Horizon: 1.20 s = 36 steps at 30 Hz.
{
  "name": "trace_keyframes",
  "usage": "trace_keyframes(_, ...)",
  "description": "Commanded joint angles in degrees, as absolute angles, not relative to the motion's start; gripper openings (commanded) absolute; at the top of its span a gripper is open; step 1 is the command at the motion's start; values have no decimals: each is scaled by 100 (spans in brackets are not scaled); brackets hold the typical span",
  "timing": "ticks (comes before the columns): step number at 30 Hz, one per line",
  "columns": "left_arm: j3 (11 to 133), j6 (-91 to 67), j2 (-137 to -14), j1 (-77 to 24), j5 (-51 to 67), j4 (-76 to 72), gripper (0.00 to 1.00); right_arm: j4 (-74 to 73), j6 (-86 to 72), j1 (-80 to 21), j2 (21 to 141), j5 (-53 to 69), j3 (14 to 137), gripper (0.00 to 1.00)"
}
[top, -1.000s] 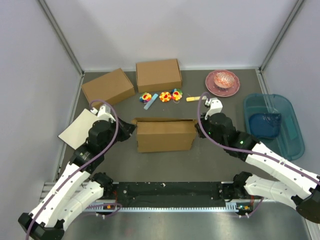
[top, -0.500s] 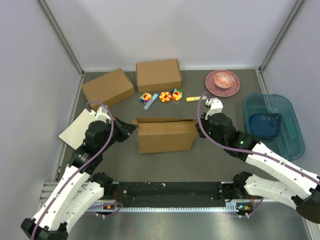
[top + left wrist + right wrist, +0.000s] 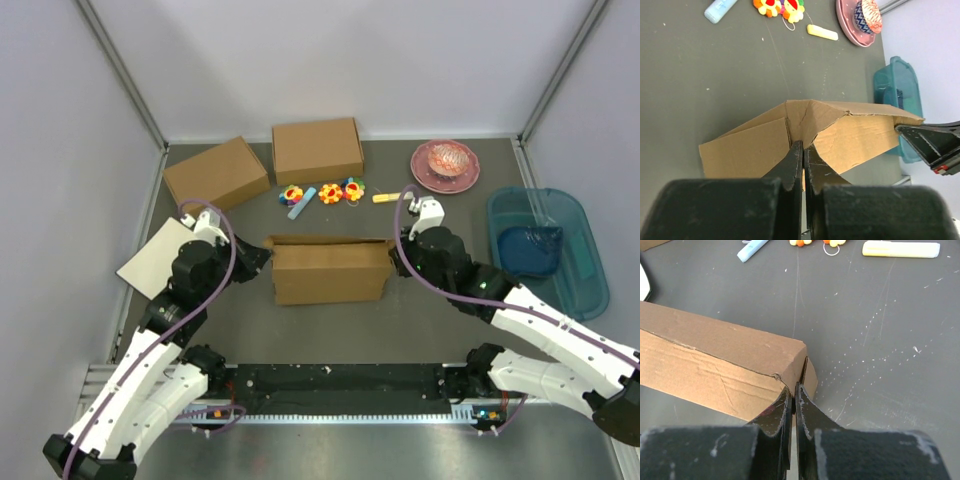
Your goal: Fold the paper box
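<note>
A: Sitting centred on the tabletop [image 3: 330, 335], the paper box [image 3: 328, 272]?
B: Yes: left hand [image 3: 801, 147] at its 9 o'clock end, right hand [image 3: 792, 387] at 3 (both pressed together, tips against cardboard).

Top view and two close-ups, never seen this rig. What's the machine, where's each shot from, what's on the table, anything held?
Two white robot arms are bolted at the table's near edge. The wide picture looks down from above and behind them; each close-up comes from a wrist camera, its own black fingers in front. The left gripper and right gripper are both shut, tips against opposite ends of the paper box; whether they pinch a flap is unclear. Also there: two closed boxes, a white board, toys, a blue marker, a yellow highlighter, a pink plate, a teal tub.
</note>
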<state>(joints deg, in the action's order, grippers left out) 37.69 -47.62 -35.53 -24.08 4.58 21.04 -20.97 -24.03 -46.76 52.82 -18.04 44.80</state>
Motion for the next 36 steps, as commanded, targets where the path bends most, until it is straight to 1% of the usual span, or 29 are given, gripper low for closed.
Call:
trace_keyframes(1,3859,-3877,-3586,-2382,220,2232,0,-3138,-2338,-4720,5318,-1784,4430,0)
trace_keyframes(11,3639,-2963,-3419,-2391,-264,2040,0,-3208,-2347,-4728,5291,-1731,4517,0)
trace_keyframes(21,2980,-2716,-3358,-2540,-342,1547,0,-3226,-2443,-4808,5291,-1688,4658,0)
trace_keyframes(23,2936,-2725,-3340,-2566,-413,1529,0,-3243,-2461,-4808,5291,-1679,4693,4)
trace_keyframes(27,2874,-2646,-3261,-2593,-553,1529,0,-3269,-2487,-4808,5300,-1661,4895,16)
trace_keyframes(30,2874,-2593,-3208,-2602,-641,1547,0,-3305,-2522,-4816,5291,-1670,5097,24)
trace_keyframes(33,2900,-2558,-3208,-2610,-703,1582,0,-3331,-2522,-4808,5300,-1722,5290,28)
trace_keyframes(36,2918,-2540,-3226,-2619,-703,1608,0,-3331,-2487,-4808,5335,-1828,5466,30)
